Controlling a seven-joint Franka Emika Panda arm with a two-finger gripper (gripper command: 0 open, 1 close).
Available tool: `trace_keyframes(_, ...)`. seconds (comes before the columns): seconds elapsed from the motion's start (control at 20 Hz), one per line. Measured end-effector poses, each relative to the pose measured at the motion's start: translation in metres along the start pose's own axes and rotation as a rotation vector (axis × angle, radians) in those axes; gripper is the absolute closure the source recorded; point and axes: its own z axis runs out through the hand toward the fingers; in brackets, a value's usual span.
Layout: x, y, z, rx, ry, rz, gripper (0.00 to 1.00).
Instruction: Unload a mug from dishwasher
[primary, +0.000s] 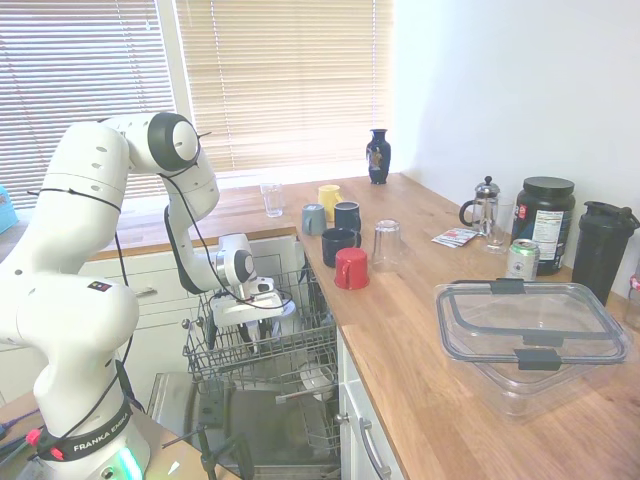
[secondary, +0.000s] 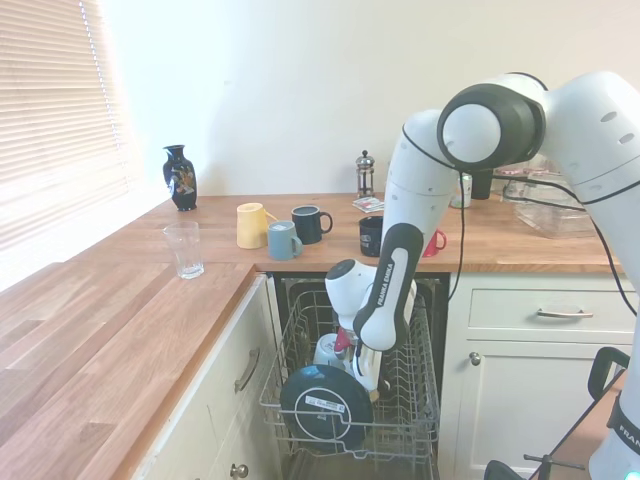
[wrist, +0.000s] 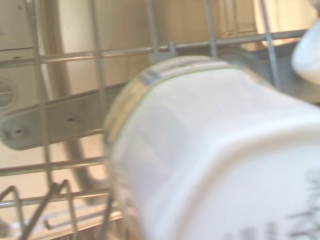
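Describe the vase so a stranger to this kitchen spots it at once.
Follow the wooden worktop to its far end by the window blinds. The vase stands there alone, beyond the cluster of mugs: dark blue, narrow-necked, with no handle.

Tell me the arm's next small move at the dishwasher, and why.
Probably a small shift to close on the mug. The gripper sits low inside the grey wire rack of the dishwasher, and a white ceramic mug fills the wrist view at close range. Wires stand all round, so longer sideways travel would likely snag.
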Motion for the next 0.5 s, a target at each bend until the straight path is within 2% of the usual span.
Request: trace_keyframes(0.5, -0.0004, 0.0025, 0.0008, 0.018, -0.026, -0.003, 1.00)
